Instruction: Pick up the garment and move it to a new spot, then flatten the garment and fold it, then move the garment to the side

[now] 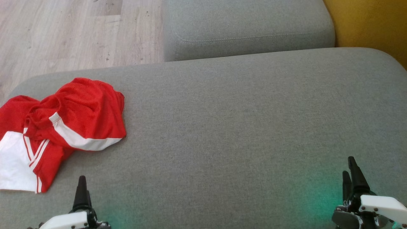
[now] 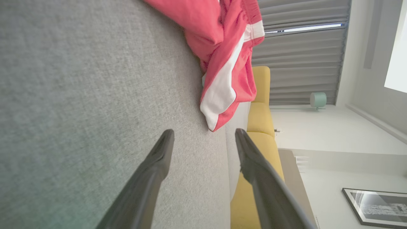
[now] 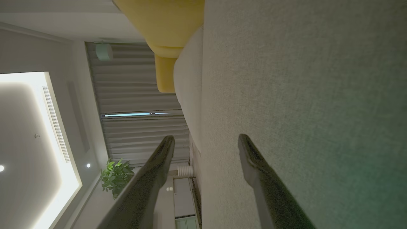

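Observation:
The garment (image 1: pixel 63 124) is red with white panels and stripes, lying crumpled at the left end of the grey cushion (image 1: pixel 238 127). In the left wrist view the garment (image 2: pixel 222 63) lies beyond the fingertips, apart from them. My left gripper (image 1: pixel 82 183) is just below the garment's near edge, open and empty; its own view shows the left gripper (image 2: pixel 205 135) with jaws spread over bare fabric. My right gripper (image 1: pixel 349 168) hovers at the lower right, far from the garment. In its wrist view the right gripper (image 3: pixel 206 141) is open with nothing between the fingers.
A second grey cushion (image 1: pixel 248 28) sits behind the first. Yellow upholstery (image 1: pixel 369 22) rises at the back right. Wooden floor (image 1: pixel 63 31) lies beyond the cushion's far left edge. Wide bare cushion stretches between the garment and the right gripper.

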Robot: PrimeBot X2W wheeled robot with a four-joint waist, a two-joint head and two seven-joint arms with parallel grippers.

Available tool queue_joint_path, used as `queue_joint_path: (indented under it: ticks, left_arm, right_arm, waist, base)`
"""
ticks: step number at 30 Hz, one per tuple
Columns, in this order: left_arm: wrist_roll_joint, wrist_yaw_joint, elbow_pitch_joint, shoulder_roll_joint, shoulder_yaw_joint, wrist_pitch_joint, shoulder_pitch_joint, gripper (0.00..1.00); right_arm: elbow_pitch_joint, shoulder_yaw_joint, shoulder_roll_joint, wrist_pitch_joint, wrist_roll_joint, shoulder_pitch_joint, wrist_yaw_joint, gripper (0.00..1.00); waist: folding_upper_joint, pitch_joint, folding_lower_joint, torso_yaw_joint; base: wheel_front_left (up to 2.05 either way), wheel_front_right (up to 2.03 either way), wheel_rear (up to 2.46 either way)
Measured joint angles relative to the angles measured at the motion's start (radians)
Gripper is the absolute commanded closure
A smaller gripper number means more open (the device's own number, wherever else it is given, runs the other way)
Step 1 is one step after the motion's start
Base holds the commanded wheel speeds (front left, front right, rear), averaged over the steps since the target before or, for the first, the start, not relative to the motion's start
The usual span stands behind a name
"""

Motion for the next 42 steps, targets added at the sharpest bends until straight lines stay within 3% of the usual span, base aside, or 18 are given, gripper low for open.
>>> queue_joint_path:
  ticks: [20, 42]
  left_arm:
    - [0.335, 0.063, -0.083, 0.0, -0.07, -0.06, 0.023, 0.0]
    - [0.588, 0.106, -0.108, 0.006, -0.135, -0.122, 0.065, 0.0]
  right_arm:
    - [-0.081, 0.059, 0.0, -0.058, -0.325, 0.011, 0.0, 0.0]
    - [-0.122, 0.096, 0.0, -0.121, -0.576, 0.05, 0.0, 0.0]
  waist:
    - [0.0, -0.029, 0.0, 0.002]
    - [0.0, -0.058, 0.0, 0.007]
  base:
    - [0.0, 0.0, 0.0]
    - [0.0, 0.0, 0.0]
